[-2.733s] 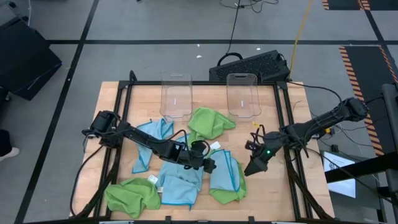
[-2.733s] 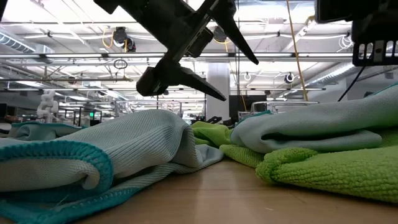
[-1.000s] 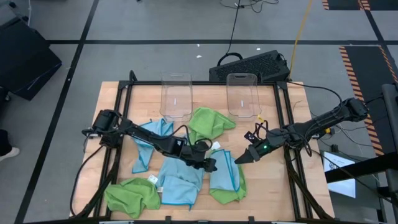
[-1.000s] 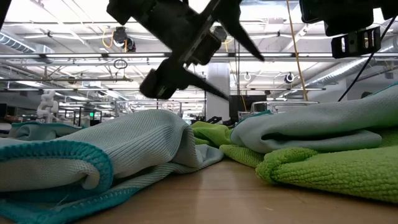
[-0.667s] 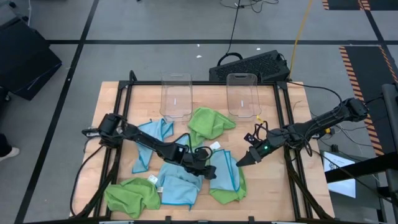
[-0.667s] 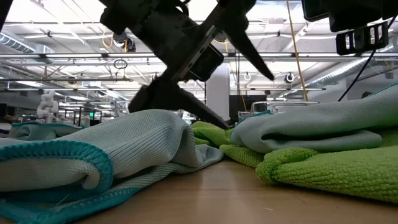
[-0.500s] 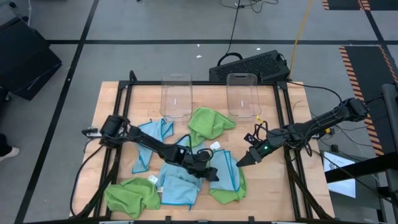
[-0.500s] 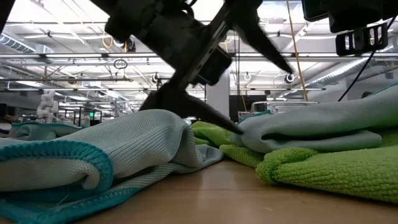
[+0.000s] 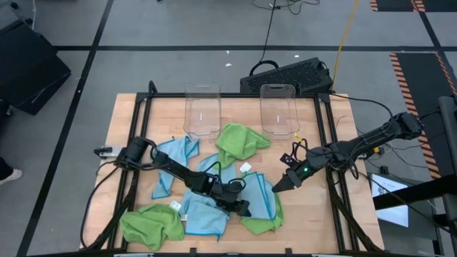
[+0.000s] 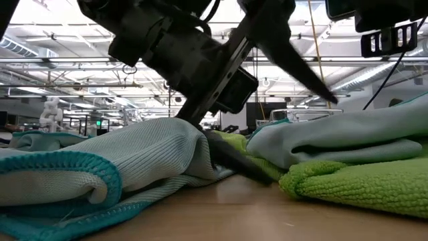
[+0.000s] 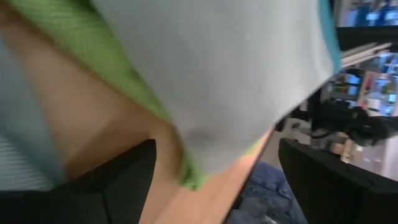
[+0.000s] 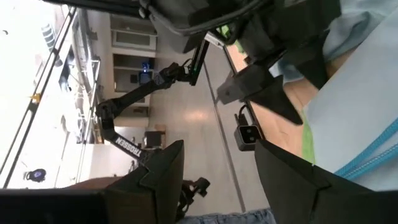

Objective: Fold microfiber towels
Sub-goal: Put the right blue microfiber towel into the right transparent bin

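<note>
Left gripper [image 9: 243,206] lowered, jaws apart astride flat towel [image 9: 260,200], lengthwise front-back

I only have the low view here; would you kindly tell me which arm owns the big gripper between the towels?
Observer: By the high view it is the left gripper, at the front middle of the table.
Operator: What lies between its fingers?
Observer: The left wrist view shows the edge of a light blue towel there, with a green towel under it.
Operator: And the other arm?
Observer: The right gripper hovers by that towel's right edge, holding nothing.
</note>
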